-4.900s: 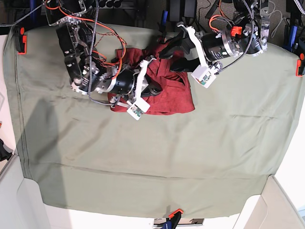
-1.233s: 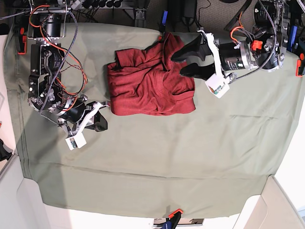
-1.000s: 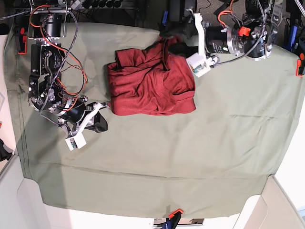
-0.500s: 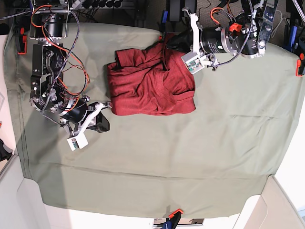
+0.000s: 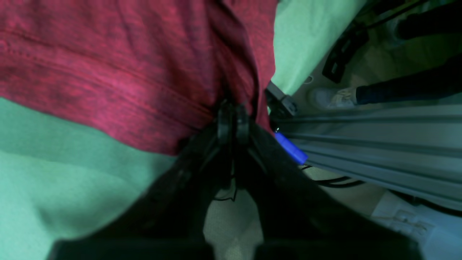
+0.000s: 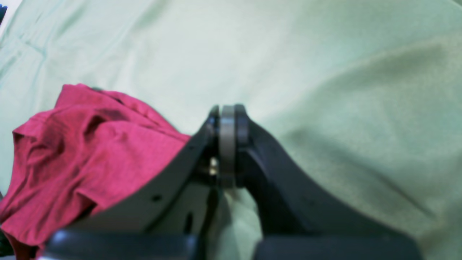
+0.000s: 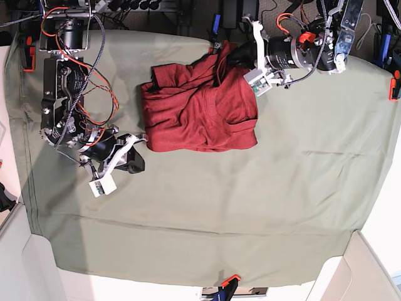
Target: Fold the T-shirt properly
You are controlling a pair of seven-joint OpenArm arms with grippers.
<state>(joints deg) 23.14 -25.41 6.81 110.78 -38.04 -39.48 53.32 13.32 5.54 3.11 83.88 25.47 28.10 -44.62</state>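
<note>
Left arm: silver cylindrical joint, black links, white bracket, orange-red wiring. Right arm: black open-frame links, red-orange cables, white wrist-camera block. Black, curved gripper fingers.

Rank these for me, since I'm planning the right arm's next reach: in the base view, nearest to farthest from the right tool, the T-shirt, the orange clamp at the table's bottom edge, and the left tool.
1. T-shirt: just up and right of the right tool.
2. Orange clamp: bottom edge, lower right.
3. Left tool: top edge, shut on the T-shirt's far corner.
</note>
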